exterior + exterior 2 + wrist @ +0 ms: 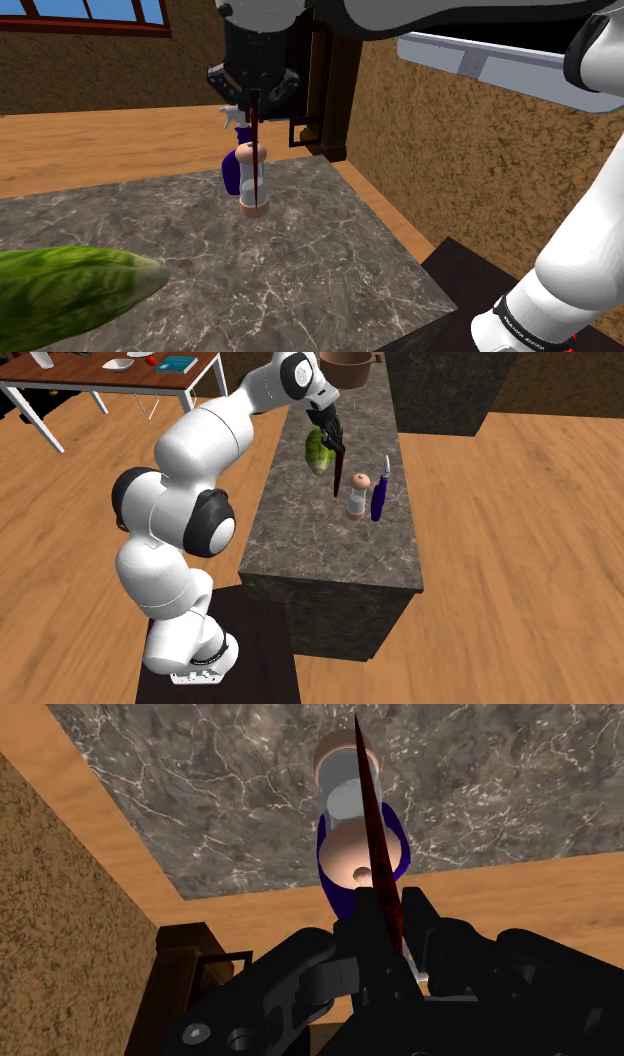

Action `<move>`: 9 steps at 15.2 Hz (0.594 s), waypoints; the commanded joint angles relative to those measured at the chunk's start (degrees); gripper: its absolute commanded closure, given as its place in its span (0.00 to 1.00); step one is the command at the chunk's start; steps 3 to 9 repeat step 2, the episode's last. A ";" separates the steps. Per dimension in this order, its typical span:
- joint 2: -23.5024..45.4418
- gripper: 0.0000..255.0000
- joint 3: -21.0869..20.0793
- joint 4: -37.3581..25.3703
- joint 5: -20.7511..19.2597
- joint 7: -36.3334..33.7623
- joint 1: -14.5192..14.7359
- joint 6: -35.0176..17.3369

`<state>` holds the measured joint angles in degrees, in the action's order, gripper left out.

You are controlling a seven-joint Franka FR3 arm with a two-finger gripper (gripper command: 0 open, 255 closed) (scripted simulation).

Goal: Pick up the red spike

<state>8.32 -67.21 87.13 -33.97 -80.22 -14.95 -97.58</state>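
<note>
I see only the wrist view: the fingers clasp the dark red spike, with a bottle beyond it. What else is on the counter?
Observer: A green leafy vegetable lies on the counter, left of the spike in the second exterior view.
Operator: Anything farther along?
Observer: A brown pot stands at the counter's far end.
Operator: How does the spike hang?
Observer: Nearly upright below the gripper, point down.

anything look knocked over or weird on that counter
Nothing stands out. The red spike hangs straight down, clasped in the gripper, and the capped jar and purple bottle stand upright on the counter.
</note>
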 commanded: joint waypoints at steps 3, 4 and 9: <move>0.61 1.00 0.05 -1.43 -0.54 0.12 0.68 1.27; 0.61 1.00 0.05 -1.43 -0.54 0.12 0.68 1.27; 0.61 1.00 0.05 -1.43 -0.54 0.12 0.68 1.27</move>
